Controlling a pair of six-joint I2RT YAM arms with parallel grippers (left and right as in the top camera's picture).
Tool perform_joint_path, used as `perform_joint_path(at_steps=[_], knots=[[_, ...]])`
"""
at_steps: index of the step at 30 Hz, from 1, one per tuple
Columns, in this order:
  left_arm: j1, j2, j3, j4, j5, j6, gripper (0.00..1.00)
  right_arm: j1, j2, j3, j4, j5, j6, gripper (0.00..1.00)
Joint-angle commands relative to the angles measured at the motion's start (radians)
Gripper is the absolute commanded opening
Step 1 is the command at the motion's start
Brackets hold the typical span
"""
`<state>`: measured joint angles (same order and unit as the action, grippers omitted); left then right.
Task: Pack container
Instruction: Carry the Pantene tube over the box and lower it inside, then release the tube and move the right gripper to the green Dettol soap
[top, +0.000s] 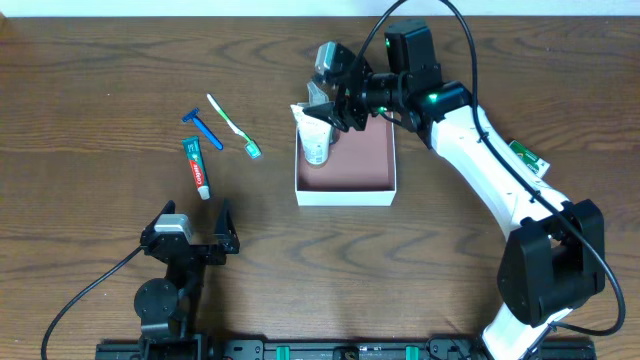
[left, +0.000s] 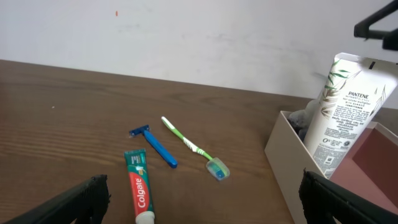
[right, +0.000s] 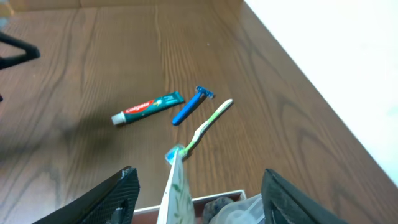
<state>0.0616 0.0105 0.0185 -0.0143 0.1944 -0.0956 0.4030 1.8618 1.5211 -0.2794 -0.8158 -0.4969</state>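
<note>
Your right pincer (top: 328, 112) stood parted, apparently gripping nothing, above the tube (top: 316, 145) in the container (top: 345, 196); the toothpaste (top: 197, 166) lay frame-left, nearer your left pincer (top: 196, 210).

The toothpaste tube (left: 140, 191) reads "Colgate". The white tube (left: 341, 115) reads "PANTENE". Its smaller print is too fine to read.

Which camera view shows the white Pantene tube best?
The left wrist view: the tube stands in the container, its label readable. Overhead shows it from above, foreshortened, with the right gripper partly over it. The right wrist view catches only its top edge, low in the frame.
</note>
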Motion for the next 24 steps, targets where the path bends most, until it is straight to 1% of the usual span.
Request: perform_joint_path(at_steps=[1, 5, 7, 9, 10, 11, 12, 14, 17, 21, 23, 24], knots=[[0.001, -0.005, -0.014, -0.038, 0.003, 0.016, 0.98, 0.014, -0.033, 0.075, -0.002, -0.02, 0.086, 0.66], [0.001, -0.005, -0.014, -0.038, 0.003, 0.016, 0.98, -0.003, -0.086, 0.137, -0.029, -0.01, 0.15, 0.68], [0.001, -0.005, -0.014, -0.038, 0.003, 0.016, 0.98, -0.027, -0.126, 0.154, -0.042, 0.05, 0.237, 0.69], [0.001, -0.005, -0.014, -0.038, 0.003, 0.016, 0.98, -0.06, -0.167, 0.156, -0.062, 0.133, 0.332, 0.76], [0.001, -0.005, -0.014, -0.038, 0.003, 0.016, 0.98, -0.082, -0.191, 0.156, -0.085, 0.188, 0.379, 0.82], [0.001, -0.005, -0.014, -0.038, 0.003, 0.016, 0.98, -0.105, -0.214, 0.156, -0.119, 0.246, 0.417, 0.87], [0.001, -0.005, -0.014, -0.038, 0.003, 0.016, 0.98, -0.128, -0.236, 0.156, -0.163, 0.309, 0.45, 0.88], [0.001, -0.005, -0.014, -0.038, 0.003, 0.016, 0.98, -0.173, -0.272, 0.156, -0.253, 0.429, 0.497, 0.89], [0.001, -0.005, -0.014, -0.038, 0.003, 0.016, 0.98, -0.243, -0.307, 0.156, -0.414, 0.583, 0.512, 0.88], [0.001, -0.005, -0.014, -0.038, 0.003, 0.016, 0.98, -0.309, -0.311, 0.156, -0.608, 0.795, 0.569, 0.93], [0.001, -0.005, -0.014, -0.038, 0.003, 0.016, 0.98, -0.344, -0.297, 0.153, -0.718, 0.92, 0.673, 0.99], [0.001, -0.005, -0.014, -0.038, 0.003, 0.016, 0.98, -0.365, -0.286, 0.151, -0.767, 0.949, 0.717, 0.99]])
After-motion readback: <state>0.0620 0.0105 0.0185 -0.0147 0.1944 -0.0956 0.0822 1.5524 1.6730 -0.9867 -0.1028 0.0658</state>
